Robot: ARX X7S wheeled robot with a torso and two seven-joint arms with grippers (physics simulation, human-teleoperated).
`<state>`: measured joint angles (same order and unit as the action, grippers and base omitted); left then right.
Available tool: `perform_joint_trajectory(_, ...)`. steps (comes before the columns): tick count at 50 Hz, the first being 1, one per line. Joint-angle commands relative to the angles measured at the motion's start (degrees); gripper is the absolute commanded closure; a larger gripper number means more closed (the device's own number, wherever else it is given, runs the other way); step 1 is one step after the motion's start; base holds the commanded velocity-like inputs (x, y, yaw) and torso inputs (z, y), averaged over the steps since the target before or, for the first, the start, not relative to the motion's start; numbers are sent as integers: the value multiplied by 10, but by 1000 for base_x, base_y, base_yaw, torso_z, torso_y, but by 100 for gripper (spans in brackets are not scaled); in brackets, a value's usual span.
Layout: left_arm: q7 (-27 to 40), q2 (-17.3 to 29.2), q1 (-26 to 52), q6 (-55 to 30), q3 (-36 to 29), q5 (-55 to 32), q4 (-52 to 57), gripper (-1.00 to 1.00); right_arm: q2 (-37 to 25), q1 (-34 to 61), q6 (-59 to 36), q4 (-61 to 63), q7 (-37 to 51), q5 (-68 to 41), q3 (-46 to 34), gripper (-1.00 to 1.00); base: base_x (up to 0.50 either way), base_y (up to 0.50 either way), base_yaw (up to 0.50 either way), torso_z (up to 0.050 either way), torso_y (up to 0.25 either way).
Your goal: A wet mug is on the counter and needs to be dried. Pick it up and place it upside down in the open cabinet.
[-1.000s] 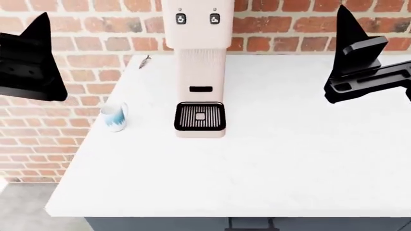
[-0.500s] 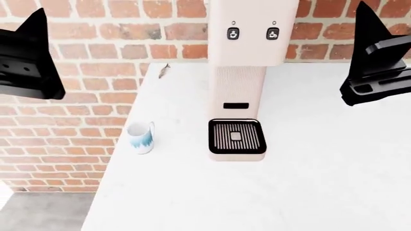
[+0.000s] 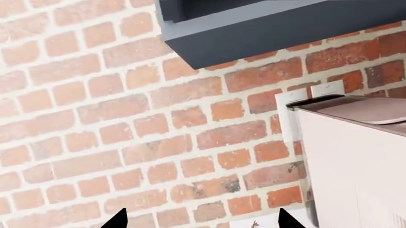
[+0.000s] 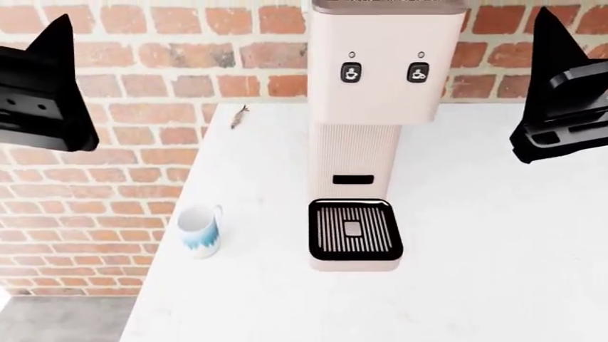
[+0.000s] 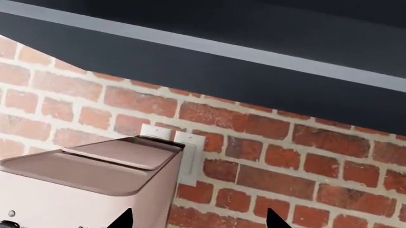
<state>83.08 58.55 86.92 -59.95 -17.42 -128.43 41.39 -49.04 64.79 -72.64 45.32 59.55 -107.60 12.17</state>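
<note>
Standing upright near the tabletop's (image 4: 285, 306) left edge, left of the coffee machine (image 4: 366, 142): the mug (image 4: 198, 231), untouched. Both sets of jaws raised well above, spread. Risk: nudged leftward on approach, tipped off the edge.

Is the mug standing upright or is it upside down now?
Upright. In the head view the mug stands on the counter with its open grey mouth facing up.
</note>
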Motion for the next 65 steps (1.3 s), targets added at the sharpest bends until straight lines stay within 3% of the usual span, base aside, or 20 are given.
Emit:
perform_joint_trajectory(1,-9,3,-1,3,-10,-4,4,-100,-9,-6,7,0,0,-13,-3,-100,0,0,0,0,0)
perform_joint_trajectory(7,-46,14,-16,-25,-20,-19,1,-100,-22,-3,16,-5,-1,-40,-7,-100,0,0,0,0,0)
perform_joint_trajectory(18,-139,53,-98,-57,40,-2,17,-100,-18,-25,13,-1,-21,-27,12,-100,0,0,0,0,0)
perform_joint_trajectory(27,-155,94,-151,-54,45,-34,27,-100,-9,-40,8,9,-36,-3,28,-100,0,0,0,0,0)
perform_joint_trajectory(34,-196,118,-260,-31,117,-30,53,-100,-2,-60,5,15,-48,13,41,-100,0,0,0,0,0)
perform_joint_trajectory(40,-231,122,-388,-42,215,-14,69,-100,-2,-62,6,16,-50,16,41,-100,0,0,0,0,0)
perform_joint_trajectory(46,-262,96,-498,-93,310,-4,61,-100,-1,-66,6,16,-55,22,43,-100,0,0,0,0,0)
perform_joint_trajectory(52,-318,21,-586,-173,395,23,39,-100,1,-75,7,18,-60,28,48,-100,0,0,0,0,0)
perform_joint_trajectory(65,-403,-109,-651,-288,447,142,37,-100,9,-101,8,29,-71,42,62,-100,0,0,0,0,0)
